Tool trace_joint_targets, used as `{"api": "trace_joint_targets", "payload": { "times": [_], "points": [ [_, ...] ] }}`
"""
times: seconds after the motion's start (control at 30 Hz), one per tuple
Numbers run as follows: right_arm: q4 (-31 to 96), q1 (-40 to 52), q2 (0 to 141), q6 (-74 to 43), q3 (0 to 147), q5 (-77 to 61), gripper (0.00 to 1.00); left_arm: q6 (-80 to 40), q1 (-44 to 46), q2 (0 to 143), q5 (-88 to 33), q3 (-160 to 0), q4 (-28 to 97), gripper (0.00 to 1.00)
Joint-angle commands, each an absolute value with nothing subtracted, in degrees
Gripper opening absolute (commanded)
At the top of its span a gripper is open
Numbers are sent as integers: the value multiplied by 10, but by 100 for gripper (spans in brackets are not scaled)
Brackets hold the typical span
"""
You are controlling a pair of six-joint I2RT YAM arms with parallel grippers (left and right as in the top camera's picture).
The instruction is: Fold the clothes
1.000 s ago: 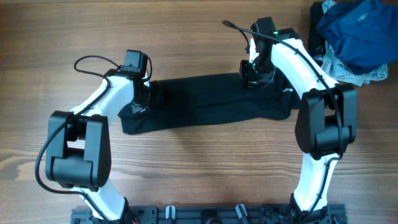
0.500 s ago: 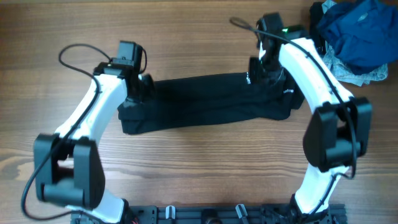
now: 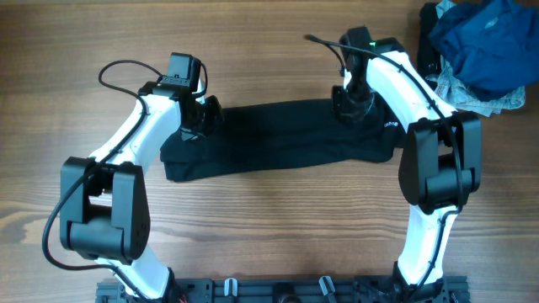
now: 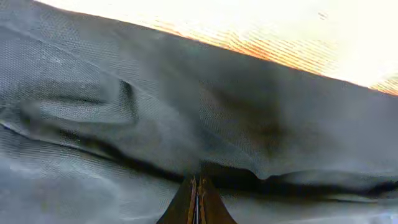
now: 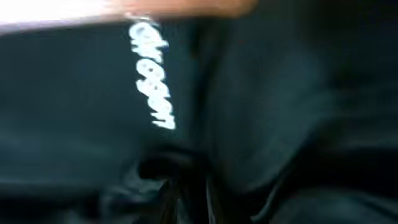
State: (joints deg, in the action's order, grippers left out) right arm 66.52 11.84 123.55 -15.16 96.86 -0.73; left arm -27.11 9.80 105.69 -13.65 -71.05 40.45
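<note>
A black garment (image 3: pixel 278 139) lies folded in a long band across the middle of the table. My left gripper (image 3: pixel 198 118) is at its upper left edge. In the left wrist view the fingers (image 4: pixel 198 190) are pressed together at a fold of the black garment (image 4: pixel 186 106). My right gripper (image 3: pixel 349 105) is at the garment's upper right edge. The right wrist view is dark and blurred. It shows the fingers (image 5: pixel 186 186) close together in bunched black cloth, below white lettering (image 5: pixel 152 74).
A pile of other clothes (image 3: pixel 480 50), blue and patterned, sits at the back right corner. The bare wooden table (image 3: pixel 269 227) shows in front of the garment and at the back left.
Both arms swung up and outward half a second ago and have come back down onto the garment's upper edge. The garment's outline is nearly unchanged.
</note>
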Motion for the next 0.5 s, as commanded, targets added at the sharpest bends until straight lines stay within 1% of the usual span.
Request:
{"api": "trace_joint_targets", "payload": {
  "times": [0.0, 0.03, 0.1, 0.2, 0.27, 0.33, 0.37, 0.4, 0.47],
  "points": [
    [736, 89, 1235, -156, 970, 38, 12, -267, 100, 1061, -147, -713, 405, 4],
    [753, 83, 1235, -156, 970, 43, 11, -259, 100, 1061, -147, -713, 405, 4],
    [799, 64, 1235, -169, 970, 49, 4, -257, 100, 1061, -145, -713, 407, 4],
    [837, 55, 1231, -233, 971, 109, 4, -257, 100, 1061, -143, -713, 406, 4],
    [842, 56, 1208, -243, 971, 116, 4, -242, 100, 1061, -143, -713, 392, 4],
    [825, 56, 1173, -239, 972, 100, 4, -244, 100, 1061, -175, -713, 368, 4],
    [783, 56, 1136, -194, 972, 15, 4, -261, 106, 1061, -215, -713, 359, 4],
    [752, 56, 1116, -127, 972, -88, 8, -263, 119, 1061, -216, -713, 367, 4],
    [727, 57, 1110, -88, 972, -184, 12, -264, 141, 1061, -216, -713, 382, 4]
  ]
}}
